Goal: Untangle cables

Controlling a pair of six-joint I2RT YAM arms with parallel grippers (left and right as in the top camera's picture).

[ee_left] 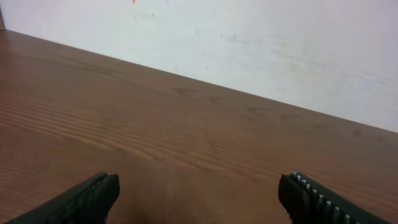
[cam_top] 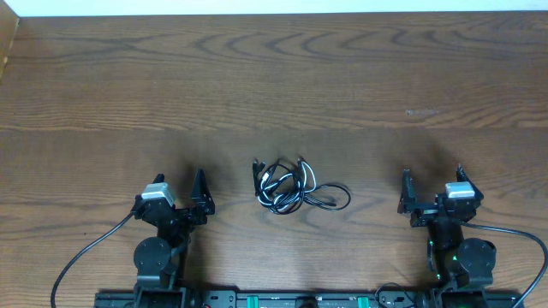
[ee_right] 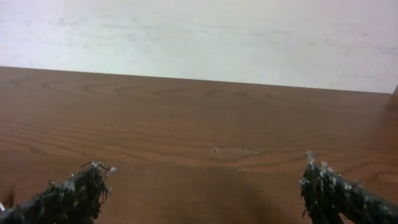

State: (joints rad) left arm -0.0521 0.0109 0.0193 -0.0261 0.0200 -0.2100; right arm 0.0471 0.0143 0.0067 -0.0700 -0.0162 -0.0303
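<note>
Cables [cam_top: 291,188]: 1 tangled bundle, black and white cords looped together (strand count hard to read); lying on table [cam_top: 274,77], robot-side half, between 2 arms, well apart from both; left gripper [ee_left: 199,190]: jaws spread wide, nothing between them, bare wood ahead; right gripper [ee_right: 205,180]: jaws spread wide, empty, fingertips [ee_right: 81,186] frayed-looking; small pale scuff [ee_right: 231,149] on wood ahead of it; pale wall [ee_left: 280,50] beyond table's far edge.

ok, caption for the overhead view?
Tangled cables lie centred between the open left end effector and open right end effector.
</note>
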